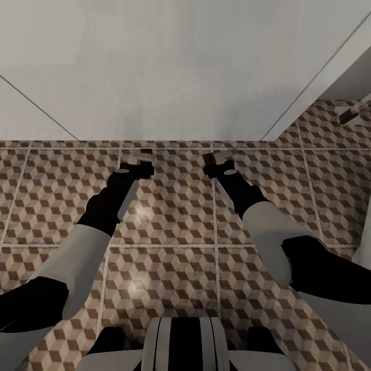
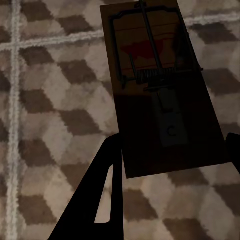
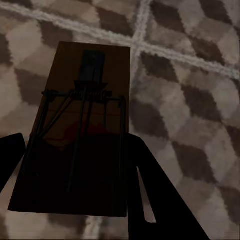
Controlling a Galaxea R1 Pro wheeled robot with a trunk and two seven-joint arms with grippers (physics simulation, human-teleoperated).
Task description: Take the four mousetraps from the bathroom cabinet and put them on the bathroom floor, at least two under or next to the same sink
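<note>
Both arms reach forward over the bathroom floor (image 1: 170,206), whose tiles carry a brown cube pattern. My left gripper (image 1: 138,161) is shut on a mousetrap (image 1: 146,153). In the left wrist view this mousetrap (image 2: 160,90) is a dark board with wire parts and a red mark, clamped between the two black fingers (image 2: 100,200). My right gripper (image 1: 219,162) is shut on a second mousetrap (image 1: 209,156). The right wrist view shows that mousetrap (image 3: 82,135) held above the tiles between the fingers (image 3: 150,195). The cabinet is out of view.
A white wall (image 1: 154,67) rises just beyond the grippers. A white slanted panel (image 1: 330,72) stands at the right. A small tan and dark object (image 1: 354,112) lies on the floor at the far right. Something white (image 1: 364,257) shows at the right edge.
</note>
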